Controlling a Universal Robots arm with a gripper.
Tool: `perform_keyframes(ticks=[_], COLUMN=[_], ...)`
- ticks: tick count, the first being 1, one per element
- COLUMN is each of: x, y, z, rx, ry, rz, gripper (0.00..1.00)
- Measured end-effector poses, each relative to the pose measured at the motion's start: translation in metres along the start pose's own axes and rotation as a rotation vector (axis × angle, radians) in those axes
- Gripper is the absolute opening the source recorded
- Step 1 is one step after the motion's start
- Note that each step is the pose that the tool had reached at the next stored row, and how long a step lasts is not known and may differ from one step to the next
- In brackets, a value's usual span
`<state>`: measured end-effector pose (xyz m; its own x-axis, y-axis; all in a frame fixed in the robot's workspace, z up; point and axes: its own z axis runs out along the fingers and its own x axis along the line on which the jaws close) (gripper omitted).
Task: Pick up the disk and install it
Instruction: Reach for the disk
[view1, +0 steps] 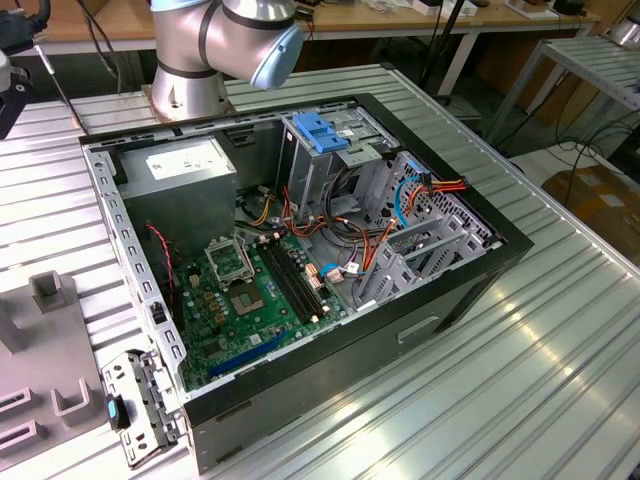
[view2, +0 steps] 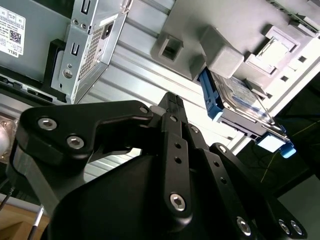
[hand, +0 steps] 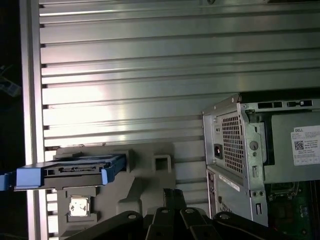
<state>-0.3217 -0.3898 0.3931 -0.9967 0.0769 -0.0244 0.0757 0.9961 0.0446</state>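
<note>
We see the black robot gripper (view2: 170, 100) clenched on nothing, its jaws pressed together above a ribbed silver metal table (hand: 150, 65). The disk (hand: 70, 172), a flat grey metal hard drive in a bright blue plastic carrier, rests apart from the gripper in a pale grey moulded holder (hand: 150, 175) on that table. Near the holder lies an open black desktop computer case (view1: 350, 370), its green motherboard (view1: 240, 300) exposed.

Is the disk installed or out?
Out: the grey metal hard drive in its blue plastic carrier sits in a grey holder on the ribbed metal table, apart from the open black computer case.
</note>
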Motion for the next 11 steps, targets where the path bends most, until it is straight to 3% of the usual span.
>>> perform_keyframes(ticks=[11], x=[0.0117], y=[-0.0009], z=[-0.0003], rx=[0.0], ry=[-0.0001], rz=[0.0], gripper=[0.11])
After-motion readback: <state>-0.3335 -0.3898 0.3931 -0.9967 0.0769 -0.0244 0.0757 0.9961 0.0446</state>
